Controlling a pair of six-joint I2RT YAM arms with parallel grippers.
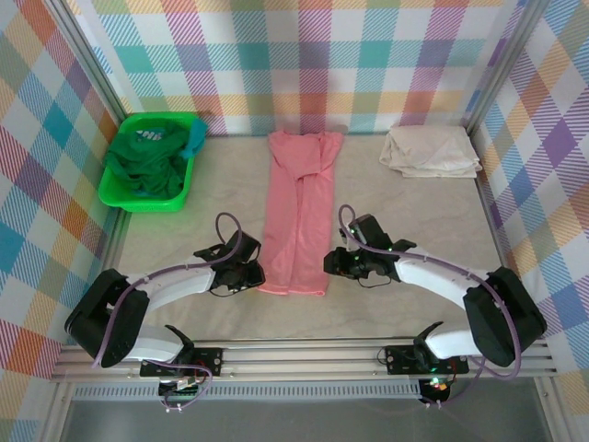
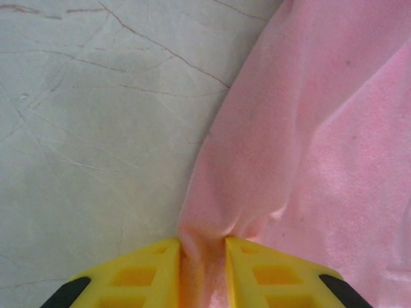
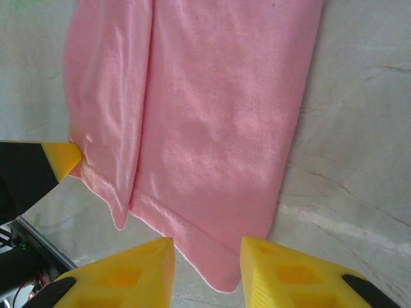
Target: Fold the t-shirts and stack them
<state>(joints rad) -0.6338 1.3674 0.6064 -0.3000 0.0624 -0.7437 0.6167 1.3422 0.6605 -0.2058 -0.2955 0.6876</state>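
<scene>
My left tool [image 2: 202,249] pinches the salmon t-shirt [image 1: 299,212] at its near-left hem corner. My right tool [image 3: 207,250] stands open astride the near-right corner (not yet gripping). The shirt's long axis runs toward the far edge of the worktop [image 1: 414,221].

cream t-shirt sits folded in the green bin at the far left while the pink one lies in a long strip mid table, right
No. The cream t-shirt lies folded on the bare table at the far right, not in the green bin, which holds dark green cloth and teal cloth. The top external view shows this. The pink t-shirt does lie in a long strip mid table.
</scene>
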